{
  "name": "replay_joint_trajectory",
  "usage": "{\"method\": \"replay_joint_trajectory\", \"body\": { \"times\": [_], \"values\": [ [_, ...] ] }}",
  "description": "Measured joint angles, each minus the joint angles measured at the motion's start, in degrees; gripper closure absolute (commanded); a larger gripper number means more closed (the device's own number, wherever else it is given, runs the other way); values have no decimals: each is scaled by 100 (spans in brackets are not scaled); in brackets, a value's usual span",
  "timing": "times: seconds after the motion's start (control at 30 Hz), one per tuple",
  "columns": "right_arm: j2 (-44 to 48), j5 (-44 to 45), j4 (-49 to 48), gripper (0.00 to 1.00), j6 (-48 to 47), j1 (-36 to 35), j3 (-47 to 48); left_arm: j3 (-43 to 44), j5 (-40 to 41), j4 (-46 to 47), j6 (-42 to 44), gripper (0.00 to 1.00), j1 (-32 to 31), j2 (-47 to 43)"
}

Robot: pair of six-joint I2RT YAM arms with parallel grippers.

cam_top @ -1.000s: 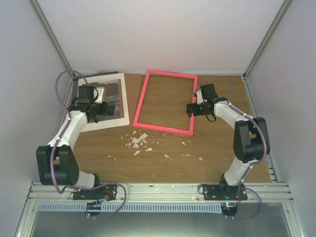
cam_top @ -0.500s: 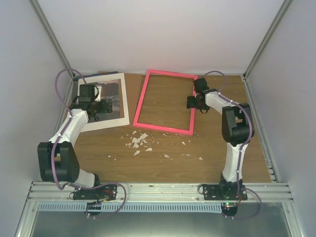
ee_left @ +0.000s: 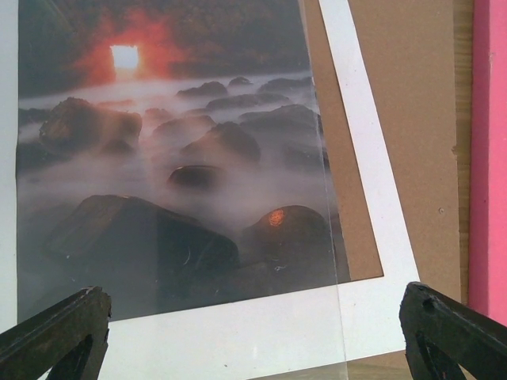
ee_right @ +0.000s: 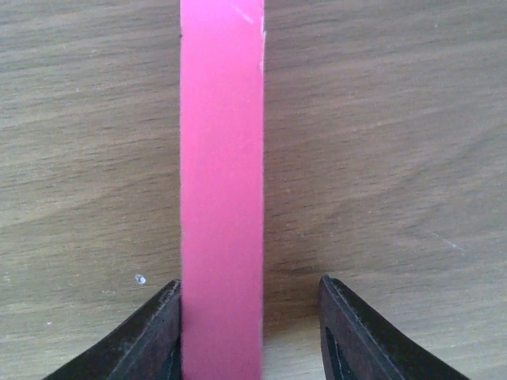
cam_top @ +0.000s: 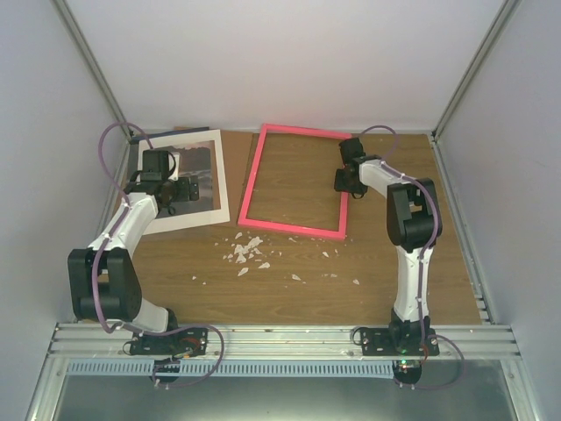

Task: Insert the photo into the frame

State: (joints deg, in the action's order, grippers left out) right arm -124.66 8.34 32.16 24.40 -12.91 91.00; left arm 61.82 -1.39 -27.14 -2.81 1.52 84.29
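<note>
The right jaws stand spread astride the frame's (ee_right: 222,182) right rail, one fingertip (ee_right: 154,332) touching it; they have slid farther back along it, elbow folded in. The left jaws hang spread, unmoved, over the photo (ee_left: 166,174), lying in a white mat (ee_left: 372,198) left of the frame on the desk (cam_top: 368,254).

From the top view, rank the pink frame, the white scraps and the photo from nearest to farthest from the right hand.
1. The frame: nearest; the right hand straddles its right rail.
2. The white scraps: mid-table, left of the hand and toward the arms' bases.
3. The photo: farthest, at the far left inside the white mat.
</note>
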Motion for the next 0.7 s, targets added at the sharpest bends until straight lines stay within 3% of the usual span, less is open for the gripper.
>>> {"method": "replay_joint_trajectory", "body": {
  "times": [0.37,0.53,0.7],
  "values": [
    [-7,-138,46,99,20,144,39,28,129,39,-72,1,-9,72],
    [149,-400,129,99,-79,400,-39,173,63,63,44,1,-122,85],
    [664,-739,140,100,-109,629,-326,197,-74,334,651,1,-632,24]
  ]
}}
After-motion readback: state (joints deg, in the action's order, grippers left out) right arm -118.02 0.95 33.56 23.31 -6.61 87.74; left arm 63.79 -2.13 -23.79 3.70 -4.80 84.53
